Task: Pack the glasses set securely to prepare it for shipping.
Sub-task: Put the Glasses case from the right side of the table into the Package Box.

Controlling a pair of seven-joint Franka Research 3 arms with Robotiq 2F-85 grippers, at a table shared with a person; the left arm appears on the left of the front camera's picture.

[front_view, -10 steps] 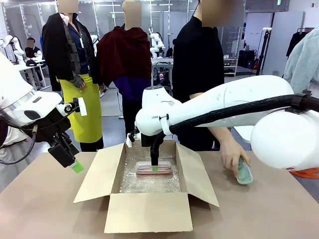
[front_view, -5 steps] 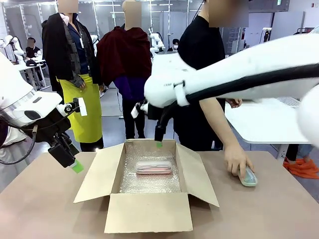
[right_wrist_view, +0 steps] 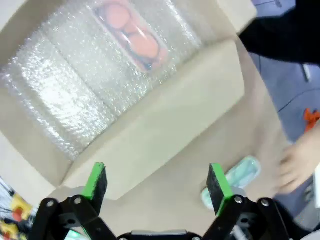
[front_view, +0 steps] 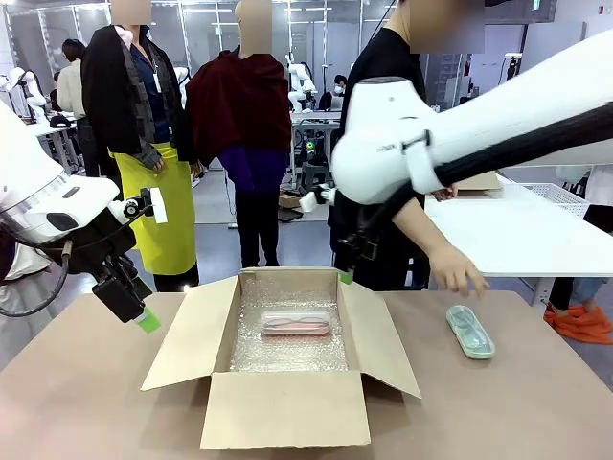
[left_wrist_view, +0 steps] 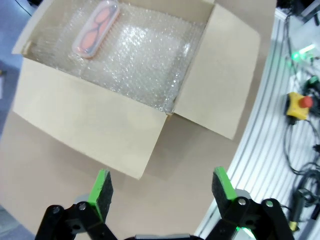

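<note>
Two cases: one flat translucent pink glasses case [front_view: 296, 324] lies in the far half of the open brown cardboard box [front_view: 285, 407]. One flat translucent mint-green glasses case [front_view: 470, 332] lies on the tan table [front_view: 536, 402], right of the box and apart from it.
Box lining: a sheet of clear bubble wrap [front_view: 287, 356] covers the floor. The pink case rests on it, and the near half of the sheet is free.
My right gripper [right_wrist_view: 156, 185]: jaws spread wide, nothing between the green pads. It is raised above the far right corner of the box.
My left gripper [left_wrist_view: 162, 187]: jaws spread wide, empty. It hangs above the table, left of the box.
Person's hand [front_view: 458, 273]: above the mint-green case, not touching it.
Step in hand: by my judgement, one case is packed and the second awaits pickup.
Next move: I would send my right gripper right and down onto the mint-green case once the hand is clear. The pads should go across its narrow width, and the case should be set on the free bubble wrap beside the pink case.
Caution: the smooth rounded shell may slip, so I would centre the grip.
</note>
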